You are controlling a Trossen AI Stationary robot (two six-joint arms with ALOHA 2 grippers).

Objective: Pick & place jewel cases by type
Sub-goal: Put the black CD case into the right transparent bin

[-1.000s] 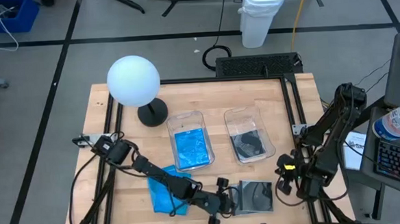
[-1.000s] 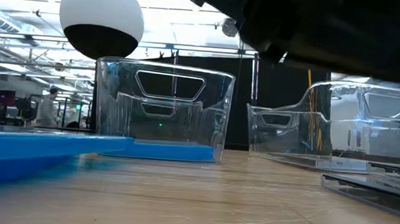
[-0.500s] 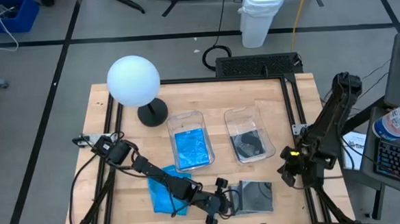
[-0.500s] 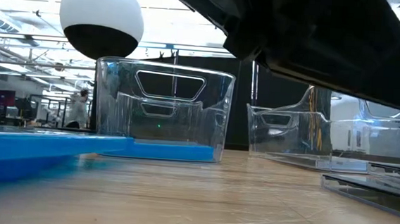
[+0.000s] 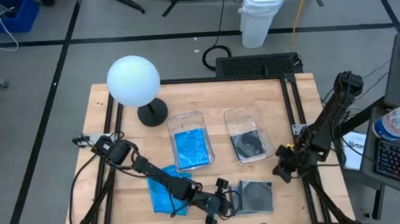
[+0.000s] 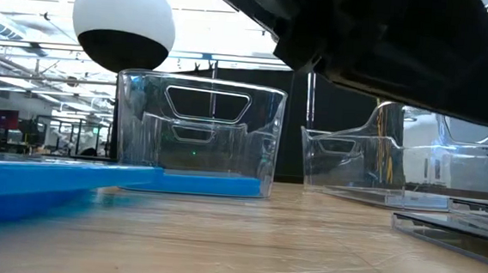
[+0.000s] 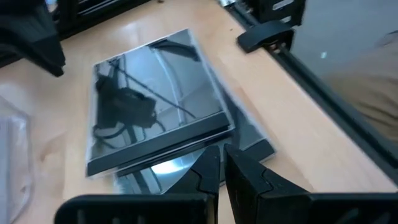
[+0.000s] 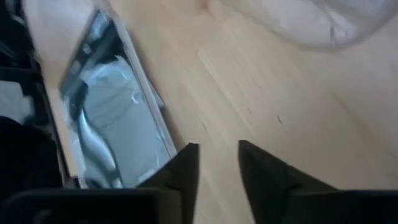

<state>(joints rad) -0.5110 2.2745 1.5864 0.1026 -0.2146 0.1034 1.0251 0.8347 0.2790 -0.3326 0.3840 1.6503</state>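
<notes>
Item 1. Dark jewel cases (image 5: 254, 195), two or so stacked loosely on the counter (image 5: 268, 95) near its front edge, at about 5 o'clock from the counter's centre.

Item 2. Left end effector (image 5: 225, 201), fingers together with nothing between them, tips just beside the dark stack's near edge in its own wrist view; unmoved over the last second.

Item 3. Right end effector (image 5: 284, 168), at about 1 to 2 o'clock from the stack. It has swung inward from the counter's right edge toward the dark cases, and its fingers, pressed together a second ago, now stand apart with bare wood between them. Likely meaning: this arm is readying to take a dark case.

Item 4. Blue jewel cases (image 5: 167, 190), loose at 7 o'clock beneath the left arm; another blue case (image 5: 191, 148) lies in the left clear bin (image 5: 174, 121).

Item 5. Right clear bin (image 5: 231, 116), holding a dark case (image 5: 250, 144).

Item 6. White globe lamp (image 5: 134, 81), at 10 o'clock.
</notes>
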